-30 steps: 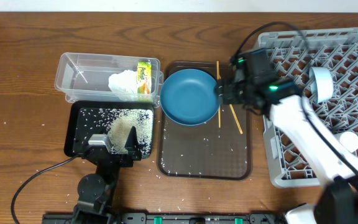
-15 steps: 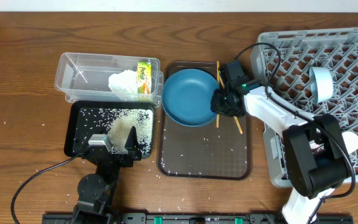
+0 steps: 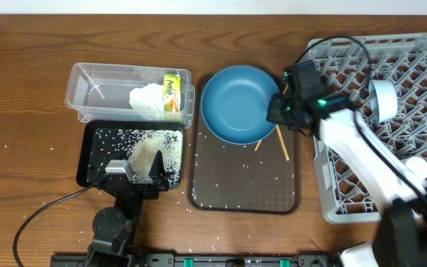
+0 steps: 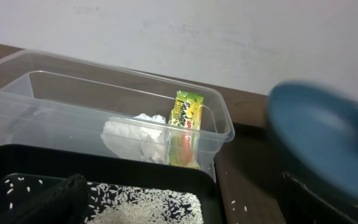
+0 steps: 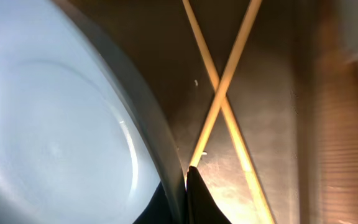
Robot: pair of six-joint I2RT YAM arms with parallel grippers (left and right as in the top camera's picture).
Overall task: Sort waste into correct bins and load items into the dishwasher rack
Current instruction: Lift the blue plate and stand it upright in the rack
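Right gripper (image 3: 277, 111) pinching blue plate (image 3: 236, 104) rim | chopsticks (image 5: 219, 93) crossed beneath, long axes diagonal

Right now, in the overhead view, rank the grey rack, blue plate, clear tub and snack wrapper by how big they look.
Largest: grey rack, though cropped by the frame.
Next: clear tub and blue plate, close; the plate looks raised nearer the camera, so unranked.
Smallest: snack wrapper.
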